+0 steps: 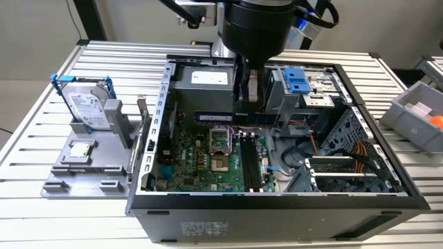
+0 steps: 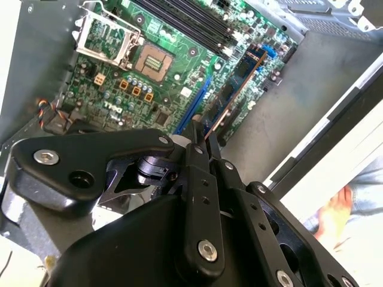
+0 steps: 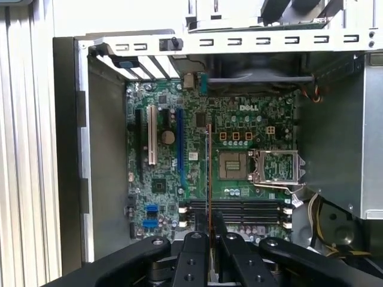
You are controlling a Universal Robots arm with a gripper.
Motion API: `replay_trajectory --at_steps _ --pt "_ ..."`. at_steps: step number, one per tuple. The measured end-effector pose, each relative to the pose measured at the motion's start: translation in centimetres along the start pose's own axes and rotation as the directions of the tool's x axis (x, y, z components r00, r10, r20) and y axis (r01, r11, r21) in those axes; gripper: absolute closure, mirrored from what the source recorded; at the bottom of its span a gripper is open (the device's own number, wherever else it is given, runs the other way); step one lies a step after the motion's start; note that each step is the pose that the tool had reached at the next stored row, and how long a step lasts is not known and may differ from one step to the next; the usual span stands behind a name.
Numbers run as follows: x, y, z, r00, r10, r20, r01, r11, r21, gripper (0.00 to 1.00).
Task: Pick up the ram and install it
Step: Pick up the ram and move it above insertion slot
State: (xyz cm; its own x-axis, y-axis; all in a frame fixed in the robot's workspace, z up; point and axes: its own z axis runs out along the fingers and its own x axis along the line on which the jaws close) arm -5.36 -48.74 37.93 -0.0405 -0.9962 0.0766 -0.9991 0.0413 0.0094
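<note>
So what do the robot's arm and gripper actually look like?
The arm ends in a thick black cylinder with black cables looping beside it. The gripper is matte black: flat, rounded linkage bars joined by silver pins and screws, narrowing to two slim fingers.

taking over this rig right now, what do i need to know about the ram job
Grip: the end effector is shut on the ram.
Position: the ram is held above the open computer case, over the motherboard. It lies crosswise to the long black slots.
Done: the ram is picked up.
Left: the ram is not seated, and the slots look empty in the first wrist view.
</note>
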Motion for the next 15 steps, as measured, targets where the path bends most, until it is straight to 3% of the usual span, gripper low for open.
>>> replay_trajectory --at_steps 15 --pt "-0.71 -1.02 -0.05 1.0000 0.002 -0.0088 -0.002 1.0000 0.0002 1.00"
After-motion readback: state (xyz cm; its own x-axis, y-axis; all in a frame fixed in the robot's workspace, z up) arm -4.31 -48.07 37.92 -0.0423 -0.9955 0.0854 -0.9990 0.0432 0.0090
